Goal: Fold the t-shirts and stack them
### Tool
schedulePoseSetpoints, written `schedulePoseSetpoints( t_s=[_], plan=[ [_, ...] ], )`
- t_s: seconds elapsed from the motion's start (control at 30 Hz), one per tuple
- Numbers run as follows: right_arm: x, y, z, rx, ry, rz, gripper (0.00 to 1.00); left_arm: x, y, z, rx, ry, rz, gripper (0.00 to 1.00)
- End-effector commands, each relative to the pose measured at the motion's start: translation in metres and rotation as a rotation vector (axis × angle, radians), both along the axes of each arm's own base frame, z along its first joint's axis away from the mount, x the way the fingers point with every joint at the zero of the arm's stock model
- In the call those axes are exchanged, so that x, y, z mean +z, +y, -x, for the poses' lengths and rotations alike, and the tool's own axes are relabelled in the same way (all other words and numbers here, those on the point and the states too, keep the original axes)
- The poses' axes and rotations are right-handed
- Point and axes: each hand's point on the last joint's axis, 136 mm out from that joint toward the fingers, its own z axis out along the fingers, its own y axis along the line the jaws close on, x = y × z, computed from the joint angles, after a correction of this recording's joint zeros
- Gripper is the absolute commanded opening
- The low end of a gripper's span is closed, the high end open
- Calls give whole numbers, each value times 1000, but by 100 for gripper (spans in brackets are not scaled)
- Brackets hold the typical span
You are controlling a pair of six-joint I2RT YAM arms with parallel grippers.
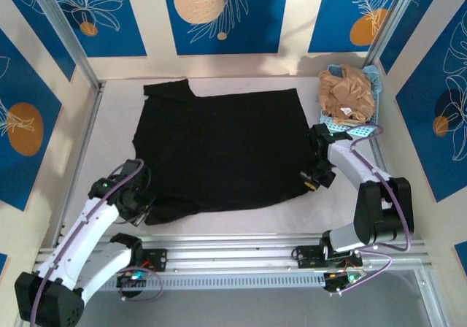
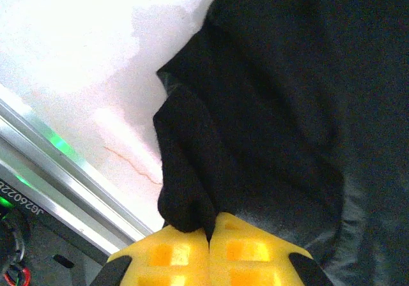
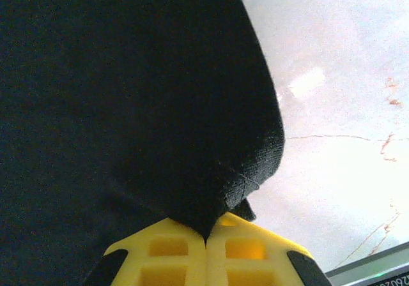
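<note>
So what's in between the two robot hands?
The black t-shirt. In the top view it lies spread on the table from the left gripper across to the right gripper, each pinching a near corner.

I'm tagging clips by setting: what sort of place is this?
Probably a robot lab cell, not a home: the left arm and right arm are bolted to an aluminium rail, blue printed panels wall the table, and a black t-shirt lies spread for handling.
</note>
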Motion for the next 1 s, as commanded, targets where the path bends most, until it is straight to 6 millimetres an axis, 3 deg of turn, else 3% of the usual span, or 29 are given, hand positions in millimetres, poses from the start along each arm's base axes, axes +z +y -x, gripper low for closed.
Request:
schedulePoseSetpoints(
  t_s=[0.0,0.17,0.37,0.6,0.8,0.97],
  plan=[
    [10,-5,-6,27,-9,29,0,12,2,16,55,57,6,0],
    [11,-5,-14,31,-25,27,0,19,5,-2,58,-2,-24,0],
    [9,-2,-17,28,-24,10,0,11,12,-56,-49,-21,-125,0],
    [6,3,-16,30,-11,-13,0,-9,31,-92,-148,-6,-228,0],
    [0,6,-14,38,11,-15,0,-2,28,-136,-200,-94,-218,0],
    [-5,9,-17,46,19,-23,0,-14,33,-150,-285,-30,-279,0]
  ],
)
